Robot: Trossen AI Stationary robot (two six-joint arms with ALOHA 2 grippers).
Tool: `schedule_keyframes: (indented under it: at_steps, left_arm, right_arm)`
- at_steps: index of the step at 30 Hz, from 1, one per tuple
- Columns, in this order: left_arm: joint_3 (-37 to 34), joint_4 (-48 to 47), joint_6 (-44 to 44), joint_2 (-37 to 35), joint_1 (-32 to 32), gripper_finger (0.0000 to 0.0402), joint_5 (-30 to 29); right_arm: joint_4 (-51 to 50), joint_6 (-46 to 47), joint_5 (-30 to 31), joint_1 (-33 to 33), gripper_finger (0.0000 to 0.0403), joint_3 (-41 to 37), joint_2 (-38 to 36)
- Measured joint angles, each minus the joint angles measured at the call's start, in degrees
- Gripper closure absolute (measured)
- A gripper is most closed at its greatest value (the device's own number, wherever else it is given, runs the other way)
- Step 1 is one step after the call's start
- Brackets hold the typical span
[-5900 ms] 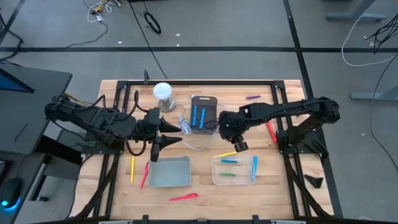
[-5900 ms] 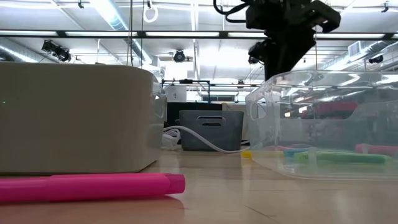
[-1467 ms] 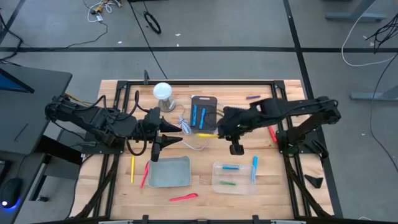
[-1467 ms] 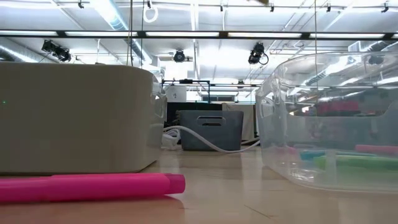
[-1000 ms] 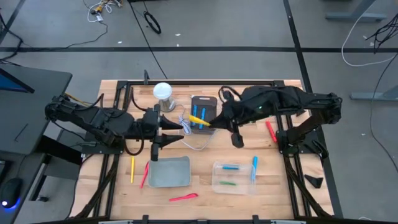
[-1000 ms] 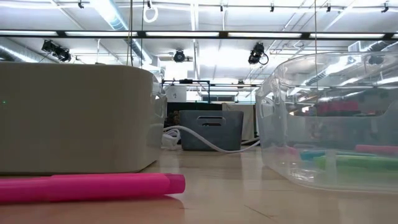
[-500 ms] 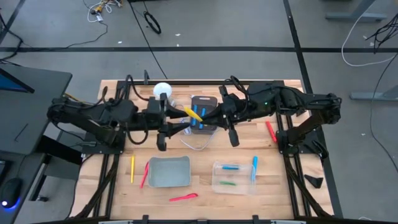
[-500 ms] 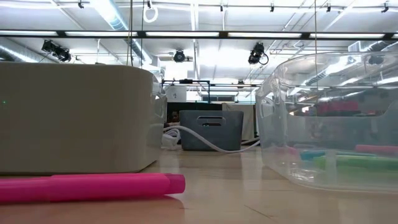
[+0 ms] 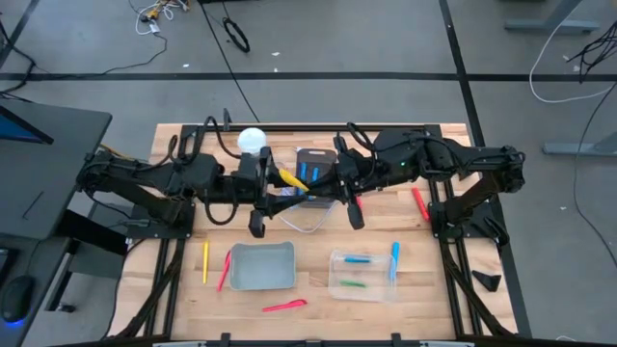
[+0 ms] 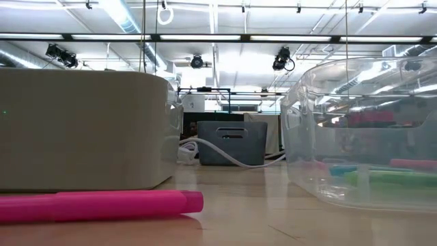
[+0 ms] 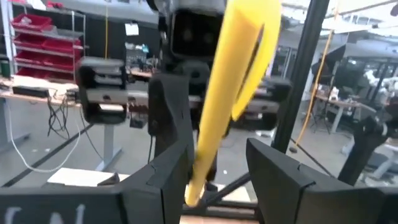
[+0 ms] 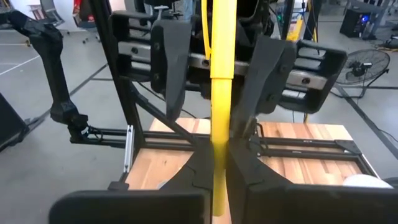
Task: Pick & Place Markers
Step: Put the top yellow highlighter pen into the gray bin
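A pink marker (image 10: pixel 95 205) lies on the wooden table (image 10: pixel 259 219) before a beige bin (image 10: pixel 85 130); a clear tub (image 10: pixel 362 130) holds green and blue markers; between them, farther back, a grey bin (image 10: pixel 231 143) and white cable (image 10: pixel 225 156).

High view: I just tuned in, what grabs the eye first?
The two grippers meet mid-table over a yellow marker: the right gripper is shut on it, and its far end sits between the open fingers of the left gripper. Nearer the front, a clear bin holds blue and green markers, a grey tray lies beside it, and a pink marker rests by the table's front edge.
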Motion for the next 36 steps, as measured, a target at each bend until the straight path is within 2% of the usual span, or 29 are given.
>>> schedule_keyframes:
  at_steps: [5, 14, 19, 22, 26, 31, 36]
  left_arm:
    - [0.00, -0.06, -0.50, 0.36, 0.28, 0.0246, -0.39]
    - [0.02, 1.99, -0.63, 0.27, 0.28, 0.0363, -1.13]
    - [0.02, 2.57, -0.85, 0.27, 0.28, 0.0368, -0.56]
    - [0.02, 2.76, -1.42, 0.27, 0.28, 0.0368, -0.45]
    - [0.02, 0.60, -1.29, -1.39, 0.04, 0.0368, -0.31]
    - [0.02, -9.10, -1.55, -4.52, -0.22, 0.0368, -0.38]
    - [0.07, -20.20, -5.07, -7.19, -0.22, 0.0368, -0.62]
  right_arm:
    - [0.32, -0.06, 0.00, 0.00, 0.0389, 0.00, 0.00]
    - [0.76, 0.30, 0.00, 0.00, 0.0389, 0.00, -0.06]
    - [0.88, 0.22, 0.58, 0.01, 0.0374, 0.04, -0.13]
    - [0.64, 0.22, 1.87, 0.07, 0.0345, 0.04, -0.13]
    - [-2.64, 0.07, 1.97, 0.04, 0.0281, 0.01, -1.30]
    - [-8.61, 0.28, 2.21, -0.18, 0.0202, 0.00, -4.78]
    - [-14.27, 0.03, 5.12, -0.26, 0.0160, 0.00, -6.44]
